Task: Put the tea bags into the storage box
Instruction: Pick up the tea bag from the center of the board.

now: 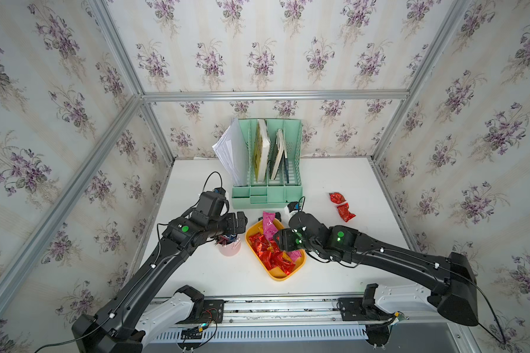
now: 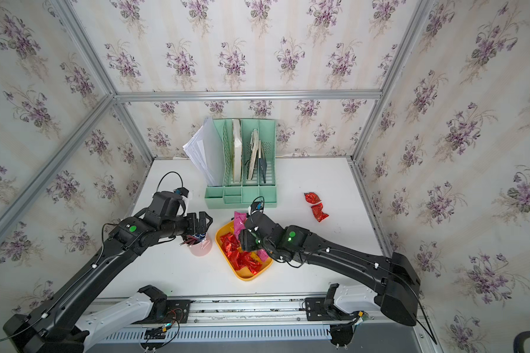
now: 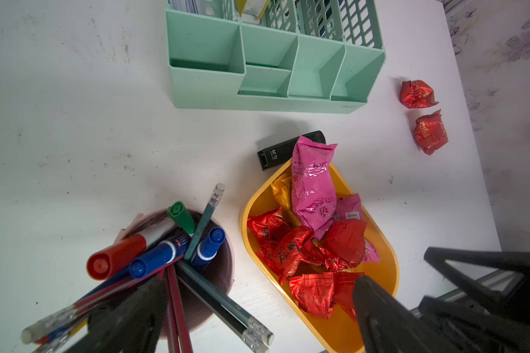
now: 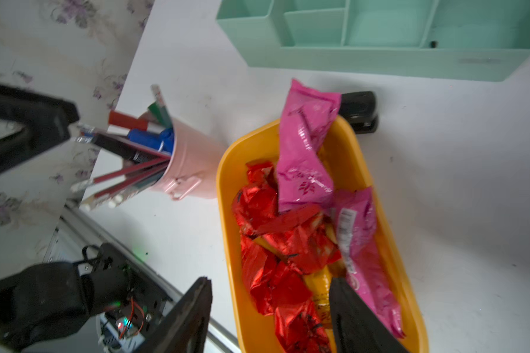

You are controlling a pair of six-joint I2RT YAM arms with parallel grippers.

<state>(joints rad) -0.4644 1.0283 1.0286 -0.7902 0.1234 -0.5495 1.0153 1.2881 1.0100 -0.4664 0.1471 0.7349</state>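
The storage box (image 1: 277,278) is a shallow yellow-orange tray in the middle of the white table. It holds several tea bags: a heap of red foil ones (image 1: 271,255), pink ones (image 1: 269,224) and a yellow one (image 4: 320,284). Two red tea bags (image 1: 337,198) (image 1: 345,212) lie on the table at the right, apart from the box. My right gripper (image 4: 271,279) hangs open over the box's near end with nothing between its fingers. My left gripper (image 3: 259,282) is open above the gap between pen cup and box, holding nothing.
A pink pen cup (image 1: 230,249) full of pens and pencils stands just left of the box. A mint-green file organizer (image 1: 266,195) with books and papers sits behind it. A black stapler (image 3: 288,148) lies at the box's far end. Metal frame posts and papered walls enclose the table.
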